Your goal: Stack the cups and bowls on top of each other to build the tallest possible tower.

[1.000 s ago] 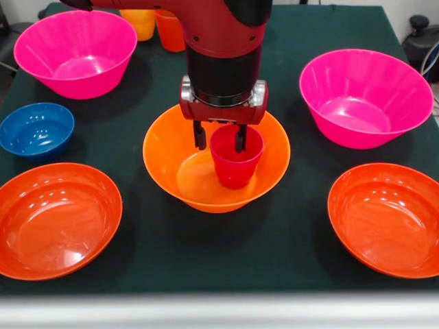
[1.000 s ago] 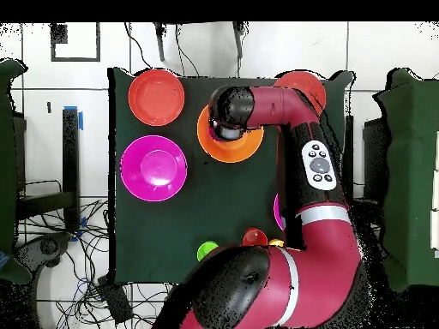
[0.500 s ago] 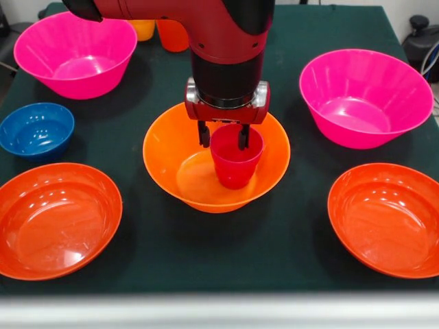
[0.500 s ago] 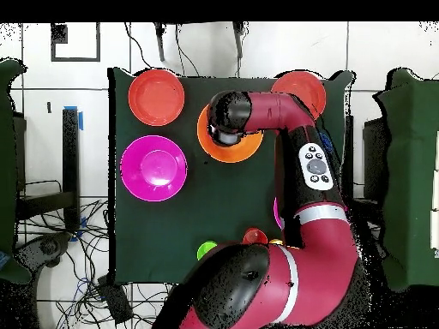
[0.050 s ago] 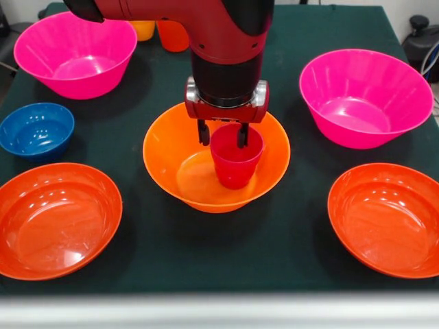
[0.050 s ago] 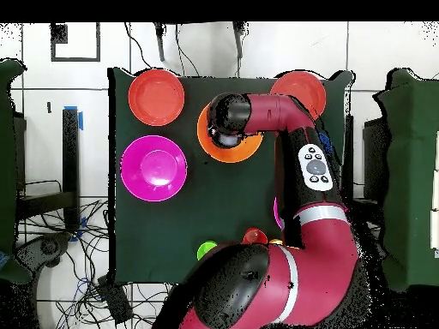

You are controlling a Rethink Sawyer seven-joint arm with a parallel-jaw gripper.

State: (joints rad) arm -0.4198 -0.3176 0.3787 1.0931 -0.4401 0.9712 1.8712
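Note:
A red cup [image 5: 235, 166] stands upright inside the large orange bowl [image 5: 167, 156] at the table's middle. Just above it my gripper [image 5: 223, 139] hangs open: one finger is outside the cup's left rim, the other is over its mouth. Neither finger presses the cup. A small blue bowl [image 5: 36, 129] sits at the left. At the back, an orange cup [image 5: 171, 35] and a yellow cup [image 5: 143, 29] show partly behind the arm. In the overhead view the arm covers the gripper and the red cup; only the orange bowl's rim [image 6: 246, 152] shows.
Two deep pink bowls [image 5: 75, 51] [image 5: 363, 96] stand at the back left and right. Two shallow red-orange bowls [image 5: 55, 219] [image 5: 387, 219] lie at the front corners. A green cup [image 6: 207, 250] shows near the robot's base in the overhead view.
The gripper has barely moved. The red cup stays where it was in the orange bowl.

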